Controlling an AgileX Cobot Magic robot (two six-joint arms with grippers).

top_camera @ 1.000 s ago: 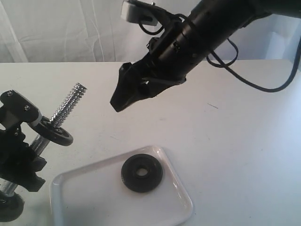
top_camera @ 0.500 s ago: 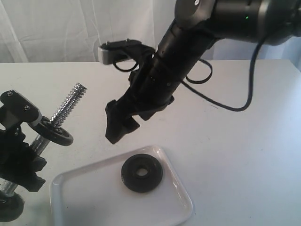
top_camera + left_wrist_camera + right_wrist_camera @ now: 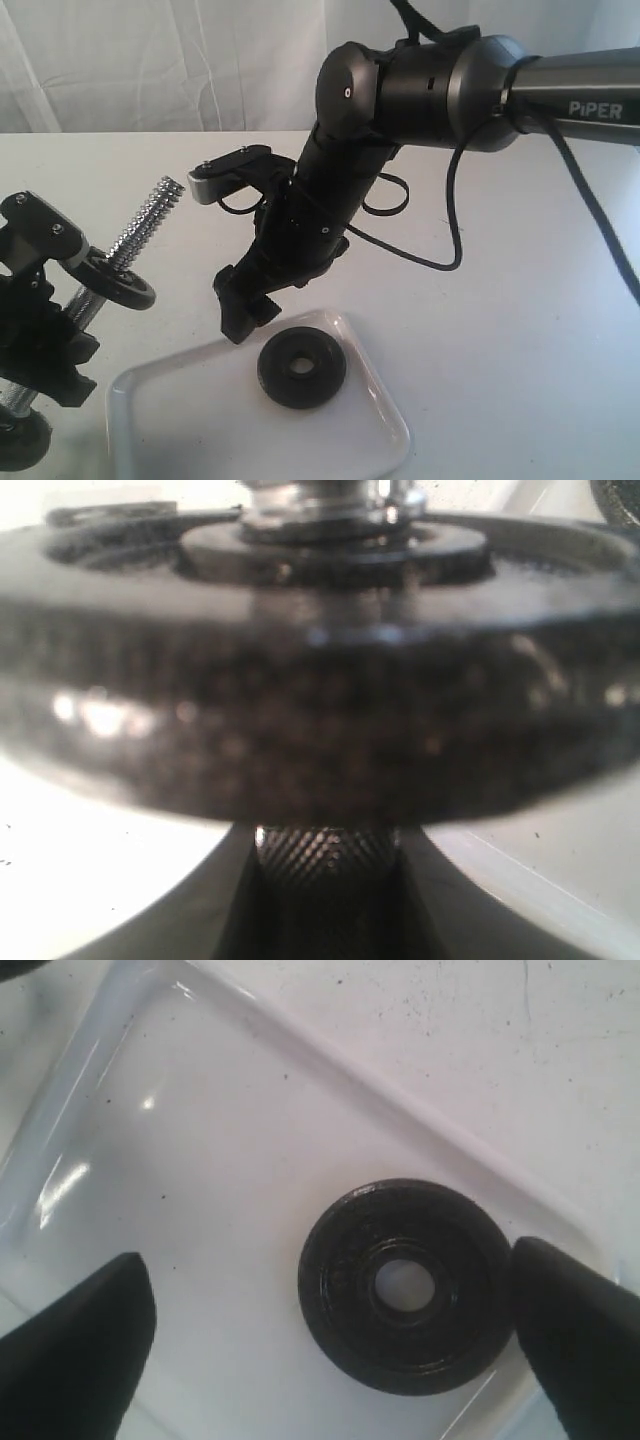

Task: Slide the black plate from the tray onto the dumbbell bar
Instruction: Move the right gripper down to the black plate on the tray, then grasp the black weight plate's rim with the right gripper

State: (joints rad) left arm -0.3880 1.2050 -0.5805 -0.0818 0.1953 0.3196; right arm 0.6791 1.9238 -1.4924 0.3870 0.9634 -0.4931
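Note:
The black plate (image 3: 302, 367) (image 3: 405, 1285) lies flat on the white tray (image 3: 385, 425) (image 3: 200, 1150), near its far right corner. My right gripper (image 3: 243, 315) (image 3: 330, 1350) hangs open well above the tray, tilted down. One finger (image 3: 580, 1340) is over the plate's rim and the other stands well off over bare tray. The dumbbell bar (image 3: 150, 222) leans at the left with its threaded end up, and my left gripper (image 3: 72, 312) (image 3: 325, 880) is shut on its knurled middle (image 3: 325, 852). Another black disc (image 3: 120, 280) (image 3: 320, 710) sits on the bar above that grip.
A second disc (image 3: 20, 440) shows at the bar's lower end, at the bottom left corner. The right arm's cable (image 3: 452, 210) loops over the white table (image 3: 520, 330). A white curtain hangs behind the table.
The right arm has swung down and leftward, bringing its open gripper from well above the table to lower down, still well above the tray. The left arm and bar have not moved.

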